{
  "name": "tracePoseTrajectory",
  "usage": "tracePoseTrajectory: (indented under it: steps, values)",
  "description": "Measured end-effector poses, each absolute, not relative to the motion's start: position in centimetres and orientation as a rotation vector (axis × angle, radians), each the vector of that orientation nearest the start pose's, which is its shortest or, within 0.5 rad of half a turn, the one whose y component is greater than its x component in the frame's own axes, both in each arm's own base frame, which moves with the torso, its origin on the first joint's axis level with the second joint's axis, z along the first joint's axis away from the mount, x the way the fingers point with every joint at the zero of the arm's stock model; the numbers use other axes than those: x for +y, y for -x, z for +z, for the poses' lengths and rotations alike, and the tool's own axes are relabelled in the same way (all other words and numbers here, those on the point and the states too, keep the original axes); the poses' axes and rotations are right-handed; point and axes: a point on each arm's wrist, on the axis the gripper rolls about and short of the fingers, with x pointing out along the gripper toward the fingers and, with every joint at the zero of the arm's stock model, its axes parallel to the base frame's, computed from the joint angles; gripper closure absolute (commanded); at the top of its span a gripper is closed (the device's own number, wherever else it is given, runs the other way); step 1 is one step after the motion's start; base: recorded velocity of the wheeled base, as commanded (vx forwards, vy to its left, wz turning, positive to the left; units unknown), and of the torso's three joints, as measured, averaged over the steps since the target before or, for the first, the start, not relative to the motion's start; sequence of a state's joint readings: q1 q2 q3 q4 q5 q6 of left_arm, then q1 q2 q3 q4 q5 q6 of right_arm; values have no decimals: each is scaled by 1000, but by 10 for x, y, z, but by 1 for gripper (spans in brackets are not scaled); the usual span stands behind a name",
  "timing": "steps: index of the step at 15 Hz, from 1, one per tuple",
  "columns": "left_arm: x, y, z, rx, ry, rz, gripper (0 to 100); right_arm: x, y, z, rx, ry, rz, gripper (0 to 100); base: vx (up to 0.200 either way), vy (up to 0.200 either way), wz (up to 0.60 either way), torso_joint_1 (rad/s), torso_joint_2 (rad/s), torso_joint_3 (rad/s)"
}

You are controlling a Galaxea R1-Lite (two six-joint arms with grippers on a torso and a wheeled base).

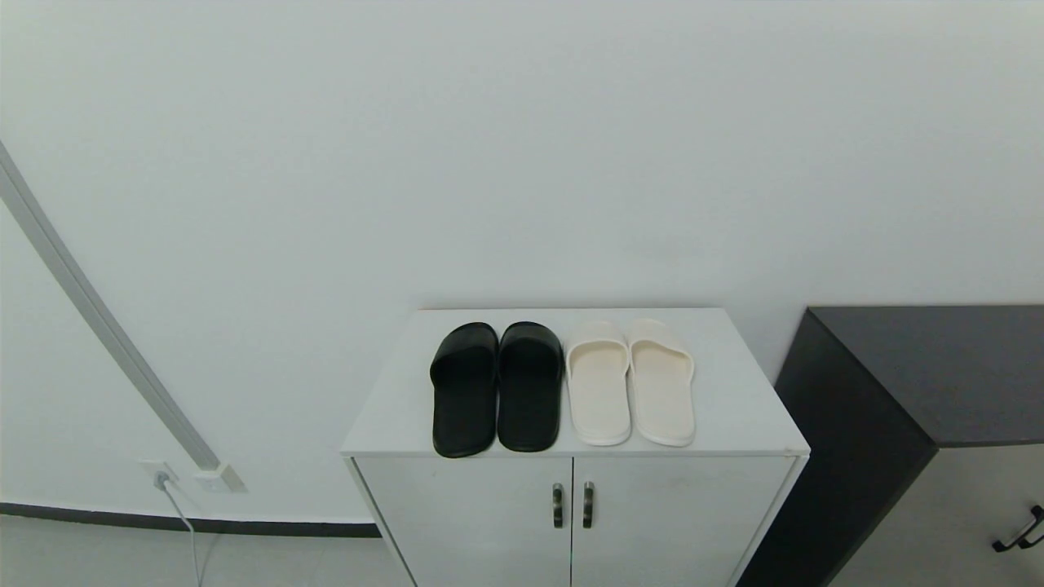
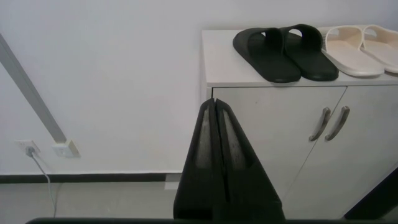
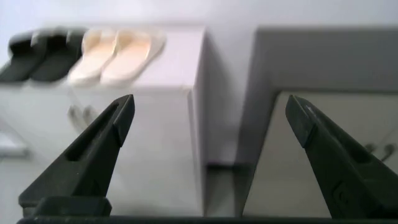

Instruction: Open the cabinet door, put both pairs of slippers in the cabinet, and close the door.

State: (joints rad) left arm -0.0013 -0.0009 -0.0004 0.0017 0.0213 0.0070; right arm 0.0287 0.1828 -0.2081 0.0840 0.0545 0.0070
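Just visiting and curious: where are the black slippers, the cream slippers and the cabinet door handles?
black slippers point(image 1: 465, 416): head view, footbed of the left slipper.
cream slippers point(image 1: 599, 403): head view, footbed of the left slipper.
door handles point(image 1: 558, 505): head view, middle of the left handle.

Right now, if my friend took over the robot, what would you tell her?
Left gripper: jaws shut, holding nothing.
Right gripper: jaws open, holding nothing.
Black slippers and white slippers lie side by side on top of the cabinet.
Cabinet doors are shut; nothing done yet.
Left to do: open a door, put both pairs inside, close it.
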Motion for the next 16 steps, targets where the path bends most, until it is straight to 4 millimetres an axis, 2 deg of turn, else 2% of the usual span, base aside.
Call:
tracePoseTrajectory:
  steps: [3,6,9,12,16]
  values:
    - [0,23,76,0,-8,20,100,3,-6,136,151,-11,188,0,0,0,0,0,0,0]
    - [0,23,76,0,-6,20,100,9,-40,157,205,-48,307,0,0,0,0,0,0,0]
    - [0,23,76,-1,-6,20,100,23,-75,178,274,-101,398,0,0,0,0,0,0,0]
    - [0,23,76,0,-6,20,100,44,-106,188,317,-78,404,0,0,0,0,0,0,0]
    - [1,23,76,0,-2,21,100,88,-144,199,363,-100,408,0,0,0,0,0,0,0]
